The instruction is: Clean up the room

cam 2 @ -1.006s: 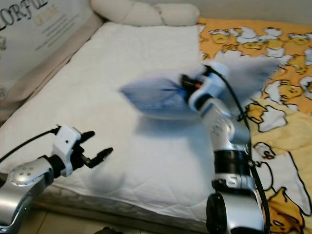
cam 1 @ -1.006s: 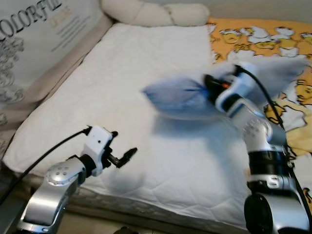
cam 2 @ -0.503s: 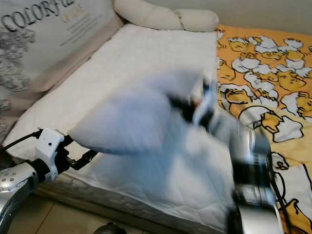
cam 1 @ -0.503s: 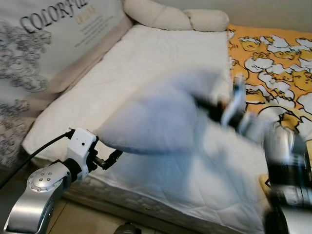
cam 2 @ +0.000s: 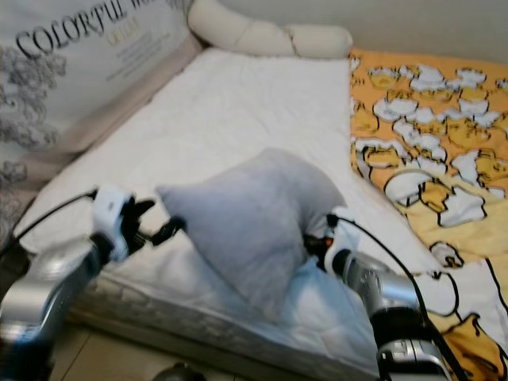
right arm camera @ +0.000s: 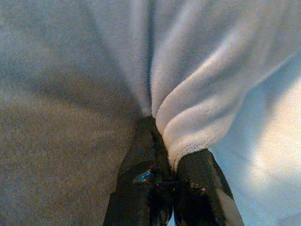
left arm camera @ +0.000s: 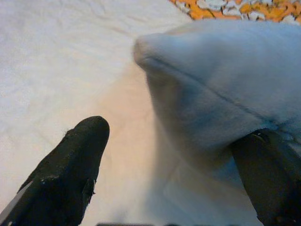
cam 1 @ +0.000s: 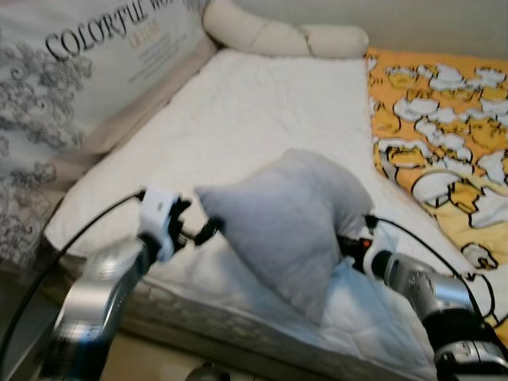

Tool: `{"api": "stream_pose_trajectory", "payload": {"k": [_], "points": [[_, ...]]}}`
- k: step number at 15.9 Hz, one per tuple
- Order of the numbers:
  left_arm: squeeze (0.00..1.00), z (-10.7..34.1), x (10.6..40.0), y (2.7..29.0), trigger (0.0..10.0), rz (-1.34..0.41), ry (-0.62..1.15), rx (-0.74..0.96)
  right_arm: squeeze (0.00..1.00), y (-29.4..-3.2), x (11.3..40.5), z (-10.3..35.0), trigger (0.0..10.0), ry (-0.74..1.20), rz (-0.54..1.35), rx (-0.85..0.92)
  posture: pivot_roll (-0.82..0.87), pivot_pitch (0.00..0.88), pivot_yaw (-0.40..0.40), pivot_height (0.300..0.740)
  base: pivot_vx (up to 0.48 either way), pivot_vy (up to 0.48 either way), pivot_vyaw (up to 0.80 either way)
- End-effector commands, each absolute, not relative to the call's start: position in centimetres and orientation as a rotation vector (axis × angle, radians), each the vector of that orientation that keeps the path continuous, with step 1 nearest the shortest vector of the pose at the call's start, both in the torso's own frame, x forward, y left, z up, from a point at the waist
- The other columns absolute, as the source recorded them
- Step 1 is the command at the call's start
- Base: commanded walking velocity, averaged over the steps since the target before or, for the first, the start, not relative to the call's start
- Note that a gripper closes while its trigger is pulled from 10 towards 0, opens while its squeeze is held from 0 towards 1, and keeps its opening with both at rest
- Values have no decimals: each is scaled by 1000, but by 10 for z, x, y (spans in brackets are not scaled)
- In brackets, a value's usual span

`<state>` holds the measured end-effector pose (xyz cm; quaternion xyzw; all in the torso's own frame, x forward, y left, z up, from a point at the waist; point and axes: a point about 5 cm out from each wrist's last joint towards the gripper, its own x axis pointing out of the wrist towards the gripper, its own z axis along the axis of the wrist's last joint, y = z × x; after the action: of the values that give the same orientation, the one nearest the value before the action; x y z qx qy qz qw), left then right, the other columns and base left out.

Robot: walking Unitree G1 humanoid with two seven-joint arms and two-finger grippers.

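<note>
The soft, fleecy grey pillow (cam 1: pixel 294 222) is standing on its corner on the quilted white mattress (cam 1: pixel 262 111), hiding the tips of the right claw (right arm camera: pixel 162 174) that is pinching a fold of it, while the left claw (left arm camera: pixel 174 141) is gaping around its opposite corner.

Both eye views look forward and down from the robot's head onto the bed (cam 1: pixel 262 119), standing off its near edge. They share the white mattress, the yellow duck blanket (cam 2: pixel 429 127) along its right side and the grey pillow (cam 1: pixel 290 218) near the near edge. The left wrist view looks along the left hand (left arm camera: pixel 174 155) from very close, facing one corner of that pillow over the mattress. The right wrist view sits closer still, behind the right hand (right arm camera: pixel 164 155), pressed against the pillow's fabric.
</note>
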<state>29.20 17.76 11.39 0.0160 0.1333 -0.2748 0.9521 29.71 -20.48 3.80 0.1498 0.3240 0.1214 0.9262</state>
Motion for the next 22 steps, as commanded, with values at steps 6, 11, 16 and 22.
{"api": "stream_pose_trajectory", "payload": {"k": [6,11,16,22], "points": [[1000,132,335,214,10000,-486,230,118,0,-252,298,45,0,620,110,50,-14,0,68,740,0,0,0],[1000,128,325,249,10000,-530,290,110,0,-260,302,52,0,580,120,50,-2,0,64,740,0,0,0],[1000,114,340,185,10000,-668,268,-218,0,-231,306,46,0,566,207,62,-9,0,57,740,0,0,0],[1000,74,339,137,10000,-658,442,-381,0,-200,307,55,0,510,321,91,-61,0,71,740,0,0,0]]}}
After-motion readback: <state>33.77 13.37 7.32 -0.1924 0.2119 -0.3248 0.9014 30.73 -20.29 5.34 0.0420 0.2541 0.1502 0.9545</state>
